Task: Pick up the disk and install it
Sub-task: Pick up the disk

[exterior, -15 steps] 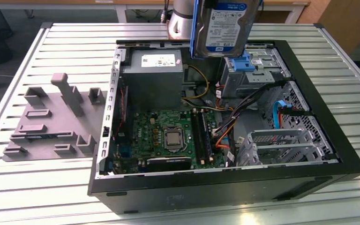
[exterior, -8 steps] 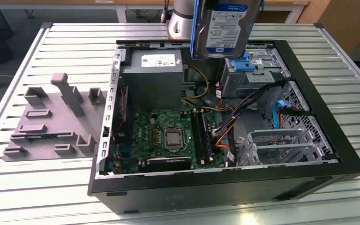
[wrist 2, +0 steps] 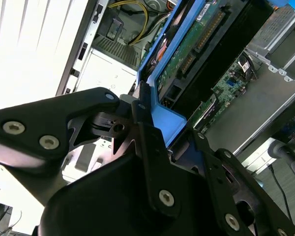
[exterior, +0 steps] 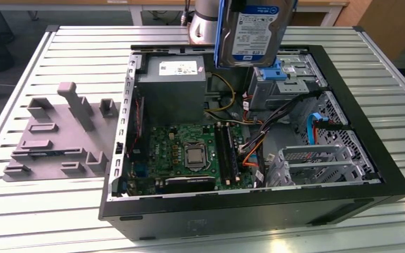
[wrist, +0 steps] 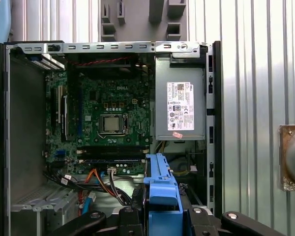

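The disk [exterior: 255,31], a silver drive with a white-and-blue label in a blue carrier, hangs upright in the air above the far part of the open computer case [exterior: 371,158]. It hovers over the drive bay that holds a blue bracket [exterior: 276,71]. In both wrist views my gripper [wrist 2: 162,125] [wrist: 162,219] is shut on the carrier's blue end [wrist: 162,189]. The second wrist view shows the disk's green circuit-board side [wrist 2: 196,44] reaching away from the fingers. A robot arm's silver base [exterior: 204,21] stands behind the disk.
Inside the case lie a grey power supply [exterior: 171,79], a green motherboard [exterior: 188,153], bundled cables [exterior: 259,142] and a metal drive cage [exterior: 315,163]. A grey fixture [exterior: 61,132] sits on the slatted metal table [exterior: 34,211] at the exterior view's left.
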`<state>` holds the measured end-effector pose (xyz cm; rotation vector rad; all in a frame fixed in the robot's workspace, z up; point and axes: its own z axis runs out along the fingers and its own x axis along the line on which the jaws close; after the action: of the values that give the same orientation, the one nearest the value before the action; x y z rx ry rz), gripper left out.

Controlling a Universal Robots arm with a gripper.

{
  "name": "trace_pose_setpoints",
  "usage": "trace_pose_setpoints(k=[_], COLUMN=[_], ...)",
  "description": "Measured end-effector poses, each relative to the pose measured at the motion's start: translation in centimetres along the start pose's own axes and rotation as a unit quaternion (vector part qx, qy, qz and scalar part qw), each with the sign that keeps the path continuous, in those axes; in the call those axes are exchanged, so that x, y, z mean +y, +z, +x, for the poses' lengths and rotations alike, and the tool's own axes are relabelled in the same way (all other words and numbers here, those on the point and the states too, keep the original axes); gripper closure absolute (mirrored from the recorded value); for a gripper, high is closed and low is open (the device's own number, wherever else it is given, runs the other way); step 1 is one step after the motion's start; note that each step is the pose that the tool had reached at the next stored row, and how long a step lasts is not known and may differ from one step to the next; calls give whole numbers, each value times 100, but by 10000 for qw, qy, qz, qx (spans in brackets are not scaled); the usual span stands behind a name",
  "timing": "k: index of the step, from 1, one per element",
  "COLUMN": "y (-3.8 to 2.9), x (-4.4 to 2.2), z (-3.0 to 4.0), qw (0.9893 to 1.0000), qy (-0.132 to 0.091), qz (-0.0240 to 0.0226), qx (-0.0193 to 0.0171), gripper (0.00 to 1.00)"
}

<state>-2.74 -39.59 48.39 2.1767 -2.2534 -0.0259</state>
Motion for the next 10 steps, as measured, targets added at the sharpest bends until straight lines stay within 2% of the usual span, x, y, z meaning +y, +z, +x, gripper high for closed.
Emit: trace_pose_setpoints(k=[10], y=[0], x=[-1], z=[36], qw=[10000], qy=[0], qz=[0], qx=[0], gripper=[64])
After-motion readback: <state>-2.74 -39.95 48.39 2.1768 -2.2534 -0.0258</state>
